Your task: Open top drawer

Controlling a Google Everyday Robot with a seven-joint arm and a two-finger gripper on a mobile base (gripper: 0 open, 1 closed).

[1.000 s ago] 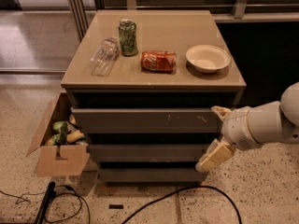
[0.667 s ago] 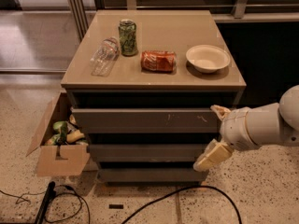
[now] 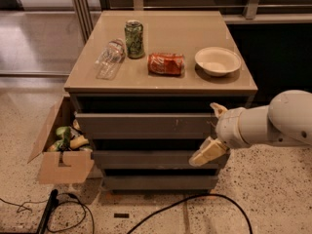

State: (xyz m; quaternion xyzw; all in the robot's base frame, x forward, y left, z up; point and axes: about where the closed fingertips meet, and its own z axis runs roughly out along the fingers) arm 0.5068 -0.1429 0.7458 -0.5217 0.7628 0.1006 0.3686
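Observation:
The top drawer (image 3: 141, 125) is the widest grey-brown front just under the cabinet top, with small pale scratches right of centre. Its front stands a little forward of the dark gap above it. My gripper (image 3: 212, 130) is at the drawer's right end, on a white arm coming in from the right. It is open: one cream finger (image 3: 217, 109) sits by the drawer's upper right corner, the other (image 3: 206, 152) reaches below its lower edge, in front of the middle drawer (image 3: 146, 159).
On the cabinet top (image 3: 165, 82) lie a clear plastic bottle (image 3: 110, 57), a green can (image 3: 133, 39), a red can on its side (image 3: 166, 64) and a white bowl (image 3: 218, 61). A cardboard box (image 3: 61, 152) stands at the left. Cables (image 3: 161, 211) run on the floor.
The lower finger has shifted slightly left and up. The drawer front looks unchanged.

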